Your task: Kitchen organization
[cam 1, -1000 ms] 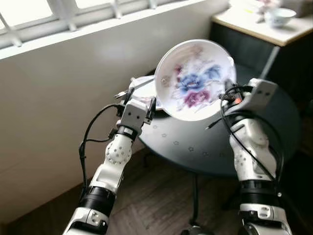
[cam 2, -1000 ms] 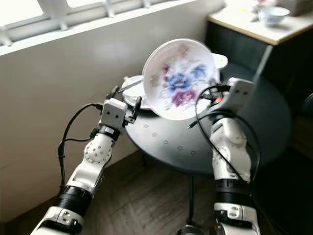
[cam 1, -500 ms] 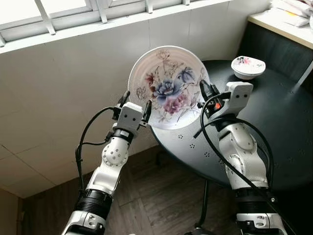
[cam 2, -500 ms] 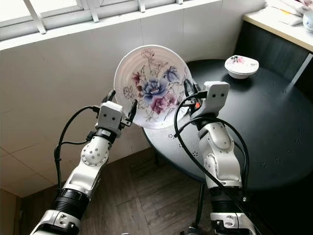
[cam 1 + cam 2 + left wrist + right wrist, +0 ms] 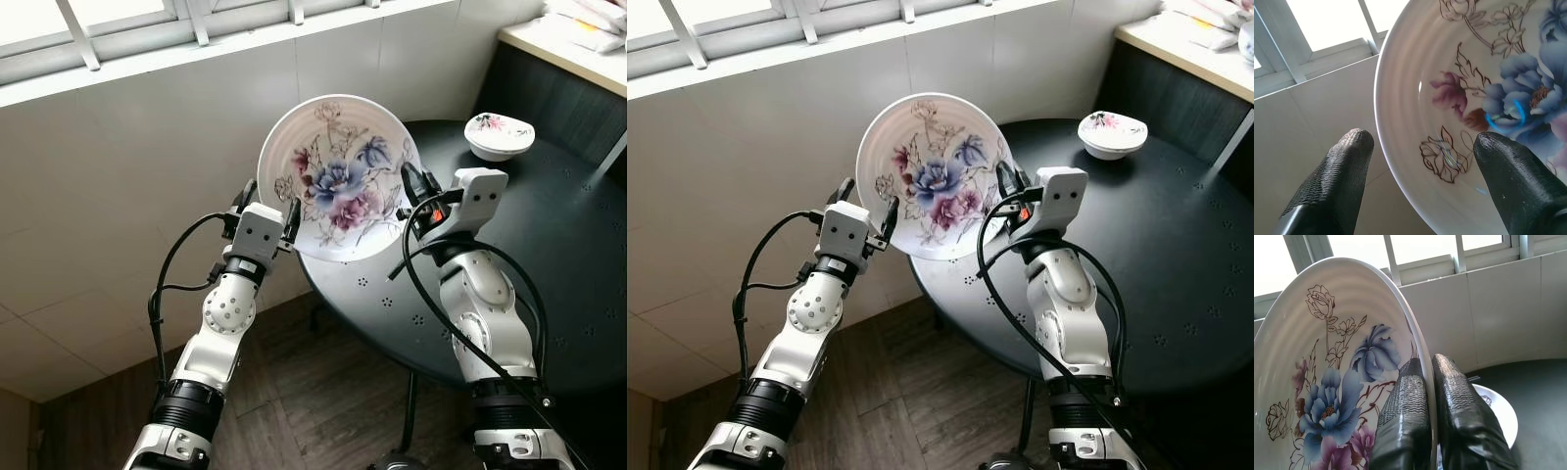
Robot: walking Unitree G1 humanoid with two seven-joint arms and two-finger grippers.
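Observation:
A large white plate (image 5: 338,176) with blue and purple flowers is held up on edge, tilted, above the near rim of a round dark table (image 5: 558,245). My right gripper (image 5: 1422,382) is shut on the plate's right rim, one finger on each face. My left gripper (image 5: 1422,142) is open at the plate's lower left edge, and the rim passes between its spread fingers (image 5: 1334,178) without being pinched. In the eye views the left gripper (image 5: 266,204) sits just below and left of the plate.
A small flowered bowl (image 5: 500,134) stands on the table's far side. Another white dish (image 5: 1498,411) lies on the table behind the plate. A tiled wall (image 5: 118,196) with a window sill rises to the left, a counter (image 5: 578,44) is at the back right, and wooden floor (image 5: 323,411) lies below.
The whole picture shifted as the camera turned, mostly before half a second ago. The plate stays up between both grippers, held the same way, with hardly any movement since.

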